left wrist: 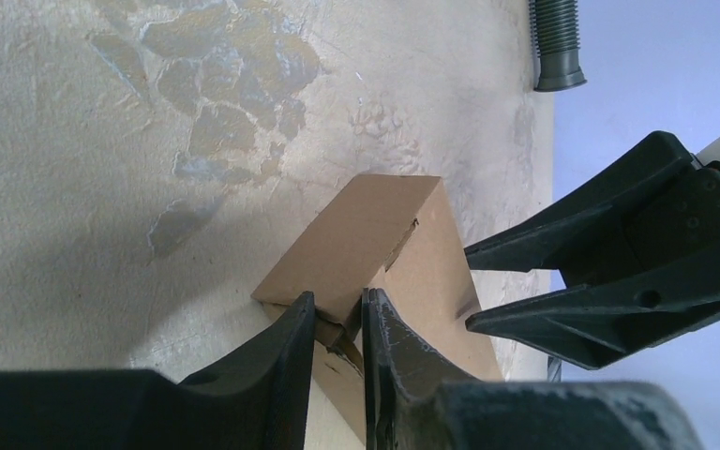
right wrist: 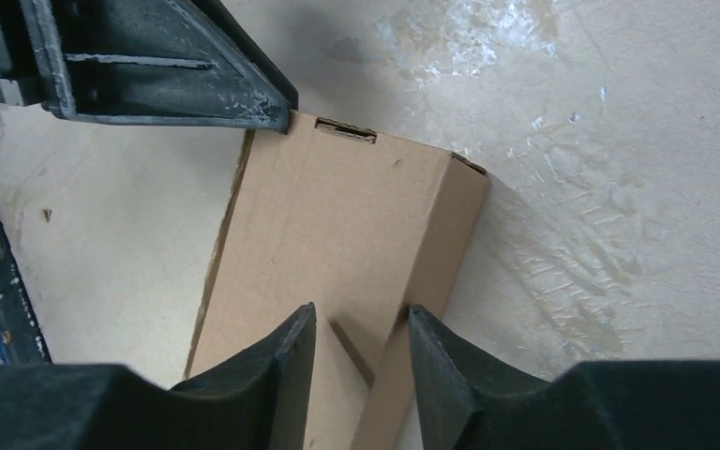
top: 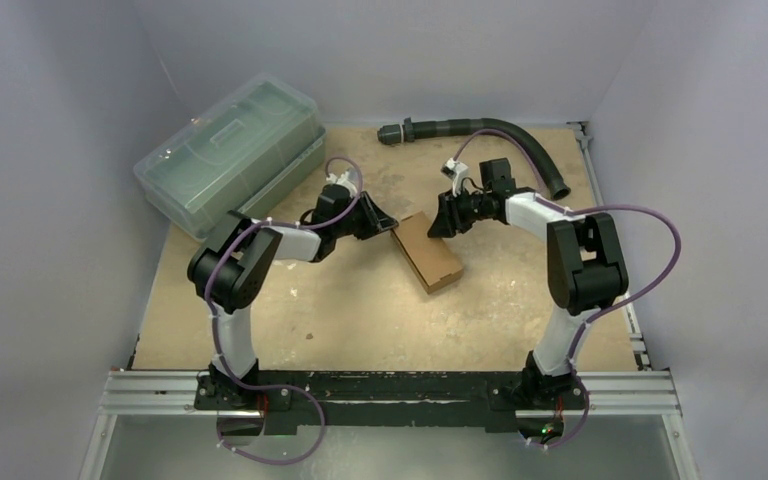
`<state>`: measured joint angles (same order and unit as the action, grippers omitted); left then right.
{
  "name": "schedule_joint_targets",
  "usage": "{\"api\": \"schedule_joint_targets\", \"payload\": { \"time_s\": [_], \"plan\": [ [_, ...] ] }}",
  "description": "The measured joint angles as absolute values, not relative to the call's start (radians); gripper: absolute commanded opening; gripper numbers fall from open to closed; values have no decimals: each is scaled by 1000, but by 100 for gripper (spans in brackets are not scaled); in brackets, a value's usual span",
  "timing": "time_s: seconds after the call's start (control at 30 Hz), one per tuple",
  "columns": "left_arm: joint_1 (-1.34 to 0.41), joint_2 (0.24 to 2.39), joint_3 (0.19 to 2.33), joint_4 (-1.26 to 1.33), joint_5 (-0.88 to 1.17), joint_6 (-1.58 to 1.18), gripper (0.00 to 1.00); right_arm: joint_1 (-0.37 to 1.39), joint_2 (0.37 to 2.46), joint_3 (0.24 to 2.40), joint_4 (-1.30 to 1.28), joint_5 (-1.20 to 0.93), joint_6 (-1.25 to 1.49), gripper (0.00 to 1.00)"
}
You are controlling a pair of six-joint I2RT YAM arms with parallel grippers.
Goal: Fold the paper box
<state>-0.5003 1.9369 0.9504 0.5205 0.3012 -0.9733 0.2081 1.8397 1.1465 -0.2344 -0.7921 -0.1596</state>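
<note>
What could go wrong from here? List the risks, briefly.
1. The left gripper straddles only a thin end flap of the paper box; the flap could crease or tear.
2. The right gripper stands open over the box's long edge, holding nothing, so the box may slide on the table.

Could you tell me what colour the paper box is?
The paper box is plain brown; right wrist view.

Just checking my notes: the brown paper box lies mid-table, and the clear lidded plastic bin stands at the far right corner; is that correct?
Not quite: the top external view shows the plastic bin at the far left corner, not the right. The paper box does lie mid-table.
</note>
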Motion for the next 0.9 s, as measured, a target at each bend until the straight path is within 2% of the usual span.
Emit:
{"api": "schedule_joint_targets", "payload": {
  "time_s": [0.1,0.27,0.43,0.67,0.9],
  "plan": [
    [-500,1937,934,546,306,-994,15,220,1839,1147,-240,-749,-173,37],
    [-495,1888,867,572,275,-1006,42,245,1834,1147,-243,-705,-185,35],
    [-480,1721,822,471,212,-974,53,262,1829,1147,-243,-688,-197,31],
    [-476,1540,721,510,208,-995,55,262,1812,1147,-253,-669,-215,27],
    [-524,1645,634,530,245,-1130,55,291,1792,1147,-266,-647,-239,23]
  ]
}}
